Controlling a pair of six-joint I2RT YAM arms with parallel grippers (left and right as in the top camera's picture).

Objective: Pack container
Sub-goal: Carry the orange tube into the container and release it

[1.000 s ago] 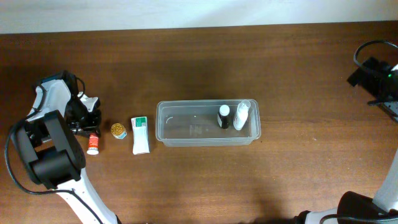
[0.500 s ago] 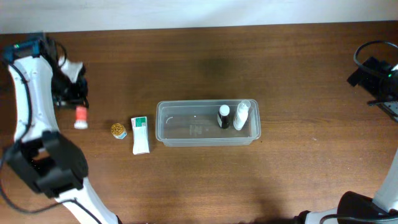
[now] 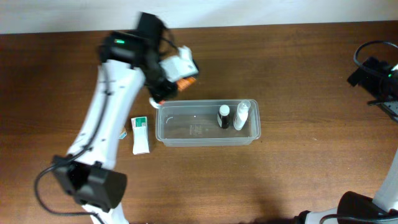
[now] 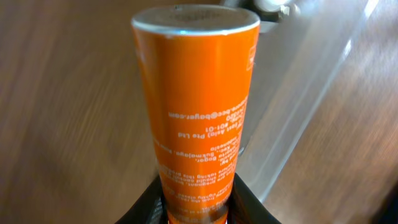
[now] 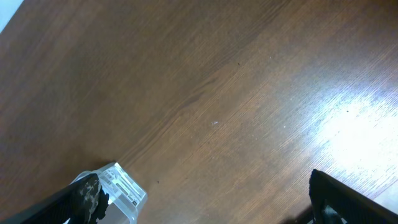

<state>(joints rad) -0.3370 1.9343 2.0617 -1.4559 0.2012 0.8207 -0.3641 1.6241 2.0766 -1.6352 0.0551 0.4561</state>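
The clear container lies at the table's middle. It holds a white-capped dark bottle and a white bottle at its right end. My left gripper hovers just past the container's back left corner. It is shut on an orange tube, which also shows in the overhead view. In the left wrist view the container's rim lies behind the tube. My right gripper is open and empty at the far right, and the container's corner shows by its left finger.
A white and green tube lies on the table left of the container. A small gold-topped jar beside it is mostly hidden under my left arm. The right arm sits at the table's right edge.
My left arm has lifted the orange tube from the far left of the table and swung it right, to the container's back left corner. The right arm has not moved.
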